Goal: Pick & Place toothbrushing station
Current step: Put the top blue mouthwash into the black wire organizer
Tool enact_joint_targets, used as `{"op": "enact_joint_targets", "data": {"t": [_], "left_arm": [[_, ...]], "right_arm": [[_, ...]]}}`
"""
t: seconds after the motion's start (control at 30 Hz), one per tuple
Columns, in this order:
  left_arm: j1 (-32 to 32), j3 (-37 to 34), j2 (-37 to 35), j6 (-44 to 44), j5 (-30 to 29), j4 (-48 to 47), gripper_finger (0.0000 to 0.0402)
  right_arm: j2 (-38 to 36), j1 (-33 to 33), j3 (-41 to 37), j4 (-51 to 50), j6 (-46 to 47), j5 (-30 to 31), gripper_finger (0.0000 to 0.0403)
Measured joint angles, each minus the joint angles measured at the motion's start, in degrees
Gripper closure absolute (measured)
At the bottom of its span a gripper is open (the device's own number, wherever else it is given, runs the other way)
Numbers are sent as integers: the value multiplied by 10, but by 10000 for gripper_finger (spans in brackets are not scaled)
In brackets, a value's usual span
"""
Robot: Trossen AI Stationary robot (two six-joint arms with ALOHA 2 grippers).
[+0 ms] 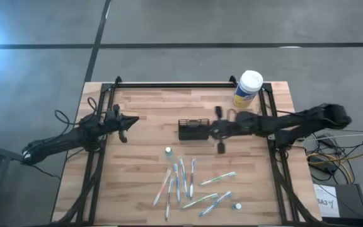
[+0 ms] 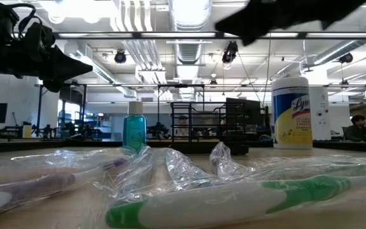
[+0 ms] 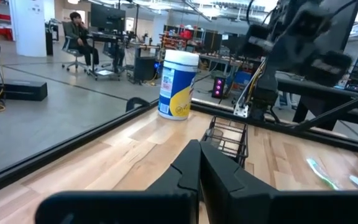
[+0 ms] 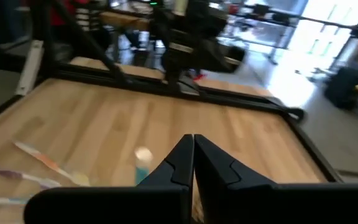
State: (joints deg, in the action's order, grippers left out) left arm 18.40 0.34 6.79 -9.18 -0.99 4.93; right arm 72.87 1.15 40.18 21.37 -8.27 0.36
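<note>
Pale wooden table (image 1: 144,107) fills the scene. At its left edge waits the left gripper (image 1: 128,123), fingers pressed together on nothing. Near the middle stands the black holder (image 1: 194,129), with wrapped toothbrushes (image 1: 188,183) scattered nearer the front. Just beside the holder is the right gripper (image 1: 215,129), also clenched and empty. A wipes canister (image 1: 248,88) stands at the back right.

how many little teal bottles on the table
2. One bottle stands just in front of the black holder, above the toothbrush pile; the other bottle is at the pile's front right. More may hide under wrappers.
</note>
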Motion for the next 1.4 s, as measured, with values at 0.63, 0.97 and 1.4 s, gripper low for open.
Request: {"op": "enact_joint_targets", "data": {"t": [0.63, 0.97, 1.4], "left_arm": [[0, 0, 1, 4, 0, -21, 394], [0, 0, 5, 7, 0, -25, 394], [0, 0, 11, 7, -3, -25, 394]], "right_arm": [[372, -26, 357, -215, -69, -186, 206], [413, -39, 387, -246, -69, -225, 197], [434, -39, 383, -233, -50, -226, 197]]}}
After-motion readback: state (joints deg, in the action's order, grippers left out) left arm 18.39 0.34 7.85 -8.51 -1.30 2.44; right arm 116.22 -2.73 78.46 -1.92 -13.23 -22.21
